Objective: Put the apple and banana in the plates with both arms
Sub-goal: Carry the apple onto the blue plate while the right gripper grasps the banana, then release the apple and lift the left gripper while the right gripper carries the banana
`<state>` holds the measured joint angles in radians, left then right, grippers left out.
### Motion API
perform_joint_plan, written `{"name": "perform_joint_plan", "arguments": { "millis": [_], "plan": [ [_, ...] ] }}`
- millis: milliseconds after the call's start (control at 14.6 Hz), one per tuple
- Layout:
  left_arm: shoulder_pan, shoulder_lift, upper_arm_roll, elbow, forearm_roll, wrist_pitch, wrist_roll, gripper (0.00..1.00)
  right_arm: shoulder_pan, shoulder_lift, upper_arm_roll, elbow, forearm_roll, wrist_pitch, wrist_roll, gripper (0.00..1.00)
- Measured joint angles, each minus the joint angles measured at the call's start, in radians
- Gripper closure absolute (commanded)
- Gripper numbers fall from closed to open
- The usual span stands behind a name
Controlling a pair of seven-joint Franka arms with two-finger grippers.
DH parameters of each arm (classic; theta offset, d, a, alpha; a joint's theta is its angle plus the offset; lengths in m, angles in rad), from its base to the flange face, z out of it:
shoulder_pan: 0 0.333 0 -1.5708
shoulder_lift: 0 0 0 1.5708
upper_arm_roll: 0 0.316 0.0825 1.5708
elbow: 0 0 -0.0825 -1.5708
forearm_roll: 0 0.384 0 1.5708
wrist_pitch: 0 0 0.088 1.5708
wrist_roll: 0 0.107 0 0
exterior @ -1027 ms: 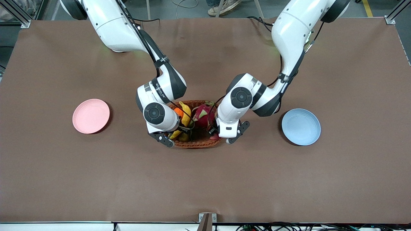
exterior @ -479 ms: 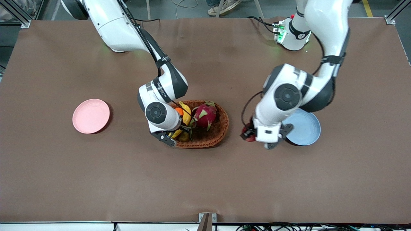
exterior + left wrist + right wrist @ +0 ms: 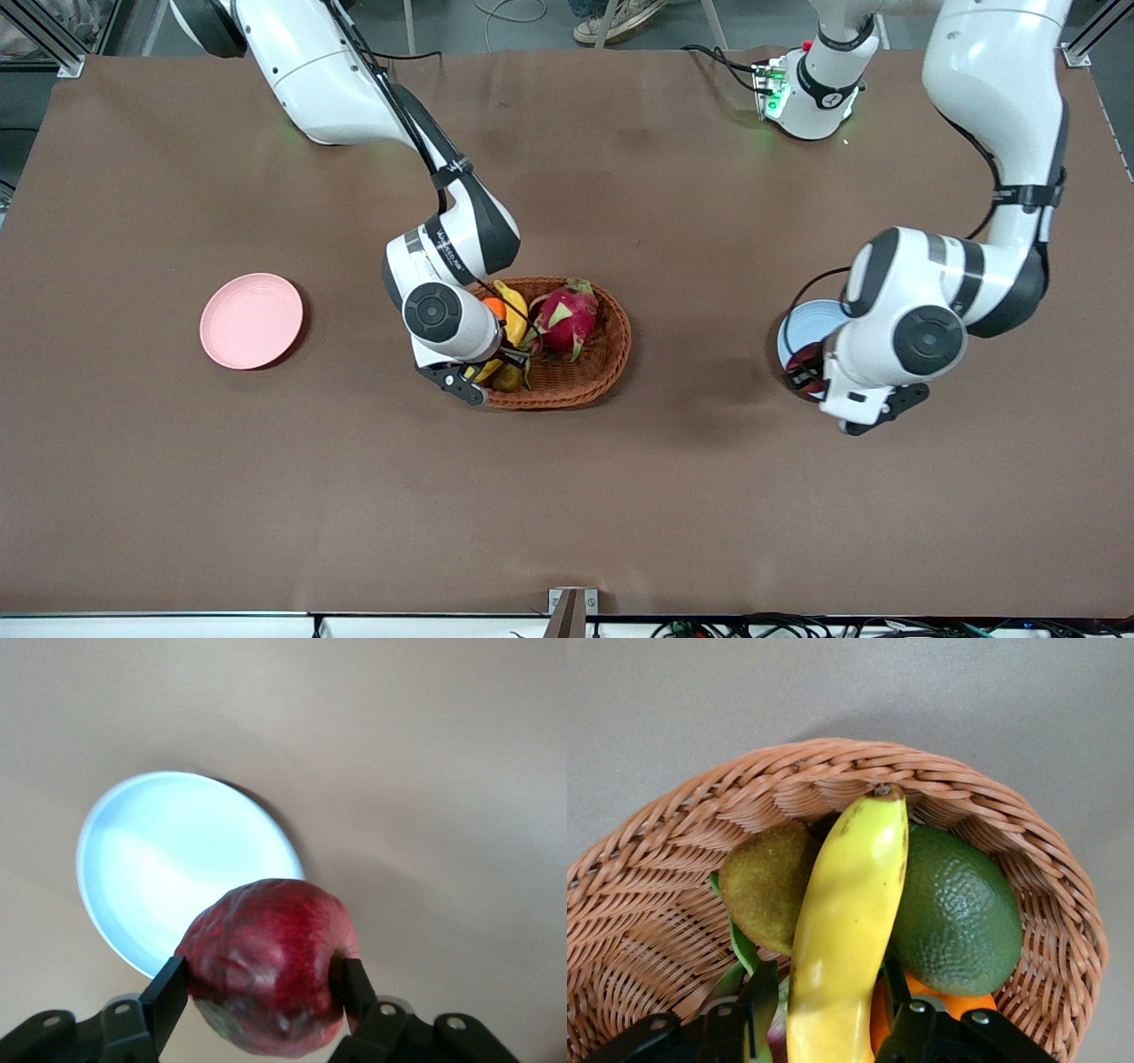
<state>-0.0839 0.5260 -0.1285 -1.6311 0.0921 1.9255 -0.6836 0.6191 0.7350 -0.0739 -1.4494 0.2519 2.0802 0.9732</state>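
brown cloth-covered table (image 3: 567,496) fills the front view, with two white jointed robot arms reaching over it. right arm's black two-finger gripper (image 3: 483,370) sits low in the brown woven wicker basket (image 3: 611,354) at the middle of the table, its fingers (image 3: 908,1014) closing around both sides of the long curved yellow banana (image 3: 850,921), which rests in the basket against the rim.

left arm's black two-finger gripper (image 3: 811,372) hangs over the edge of the round light blue plate (image 3: 802,323) toward the left arm's end of the table, its fingers (image 3: 354,979) clamped on the small roundish dark red apple (image 3: 266,966), which is up off the plate.

round pale pink plate (image 3: 252,320) lies toward the right arm's end of the table, well apart from the basket.

inside the basket, a magenta dragon fruit with green scales (image 3: 564,317) lies beside the banana, on the side toward the left arm's end. a dark green bumpy avocado-like fruit (image 3: 957,912) and a fuzzy brown kiwi (image 3: 766,886) flank the banana, both touching it. a small orange fruit (image 3: 943,1001) shows partly beneath the green fruit.
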Motion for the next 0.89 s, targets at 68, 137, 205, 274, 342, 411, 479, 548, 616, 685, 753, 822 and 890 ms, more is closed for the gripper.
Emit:
{"name": "perform_joint_plan", "arguments": {
  "millis": [68, 137, 205, 274, 342, 411, 479, 548, 616, 685, 753, 822, 890],
  "plan": [
    [0.028, 0.002, 0.000, -0.034, 0.000, 0.024, 0.039, 0.88, 0.000, 0.001, 0.000, 0.000, 0.000, 0.000, 0.000, 0.44],
    [0.047, 0.003, -0.001, -0.068, 0.000, 0.051, 0.063, 0.87, 0.000, 0.001, 0.000, 0.000, 0.000, 0.001, 0.000, 0.49],
    [0.057, 0.004, -0.001, -0.101, 0.000, 0.078, 0.075, 0.86, 0.000, 0.002, 0.000, 0.000, 0.000, 0.001, 0.000, 0.56],
    [0.060, 0.004, -0.001, -0.132, 0.000, 0.105, 0.077, 0.83, 0.000, 0.002, 0.000, 0.000, 0.000, 0.001, 0.000, 0.62],
    [0.060, 0.005, -0.002, -0.161, 0.000, 0.128, 0.077, 0.77, 0.000, 0.002, 0.000, 0.001, 0.000, 0.002, 0.000, 0.68],
    [0.058, 0.006, -0.004, -0.185, 0.000, 0.143, 0.077, 0.70, 0.000, 0.002, 0.000, 0.002, 0.000, 0.002, 0.000, 0.73],
    [0.057, 0.009, -0.006, -0.203, 0.000, 0.154, 0.077, 0.62, 0.001, 0.002, 0.000, 0.004, 0.000, 0.002, 0.000, 0.75],
    [0.057, 0.011, -0.007, -0.216, 0.000, 0.158, 0.077, 0.51, 0.001, 0.002, 0.000, 0.005, 0.000, 0.002, 0.000, 0.75],
    [0.058, 0.014, -0.007, -0.222, 0.000, 0.160, 0.077, 0.30, 0.001, 0.002, 0.000, 0.009, 0.000, 0.002, -0.001, 0.75],
    [0.061, 0.013, -0.007, -0.222, 0.000, 0.161, 0.077, 0.00, 0.001, 0.002, 0.000, 0.018, 0.000, 0.000, -0.001, 0.75],
    [0.065, 0.012, -0.006, -0.222, 0.000, 0.161, 0.077, 0.00, 0.001, 0.002, -0.001, 0.030, 0.000, -0.006, -0.001, 0.75],
    [0.071, 0.012, -0.006, -0.221, 0.000, 0.164, 0.077, 0.00, 0.001, 0.002, -0.004, 0.049, 0.000, -0.028, -0.001, 0.75],
    [0.074, 0.012, -0.006, -0.217, 0.000, 0.167, 0.075, 0.00, -0.001, -0.002, -0.010, 0.068, 0.000, -0.064, -0.001, 0.75]
  ]
}}
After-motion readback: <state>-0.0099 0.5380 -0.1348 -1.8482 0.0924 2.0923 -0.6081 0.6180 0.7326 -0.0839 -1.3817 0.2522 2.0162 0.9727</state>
